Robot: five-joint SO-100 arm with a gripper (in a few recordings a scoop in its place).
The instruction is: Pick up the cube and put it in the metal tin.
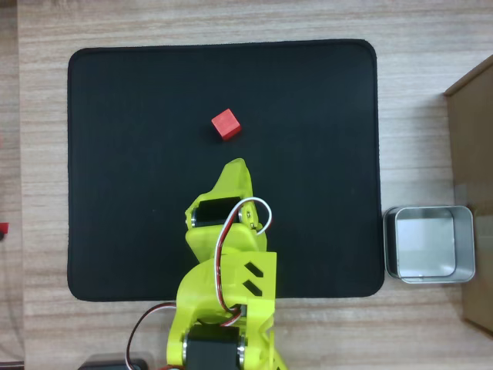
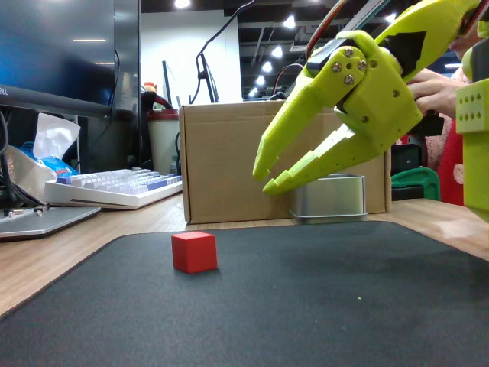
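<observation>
Cube (image 1: 226, 123) looks light, rigid, matte; pinch two opposite flat faces. Hand (image 2: 269, 174) hovers short of it, fingers closed.

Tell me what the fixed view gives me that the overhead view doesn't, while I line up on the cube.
Fixed view alone: the hand hangs above the mat with its fingers closed, clear of the cube; a cardboard box and keyboard stand behind. Overhead view alone: the empty inside of the metal tin, which sits off the black mat at its right edge, and the cube's spot just ahead of the hand's tip. Both show the cube, tin, mat and hand.
</observation>
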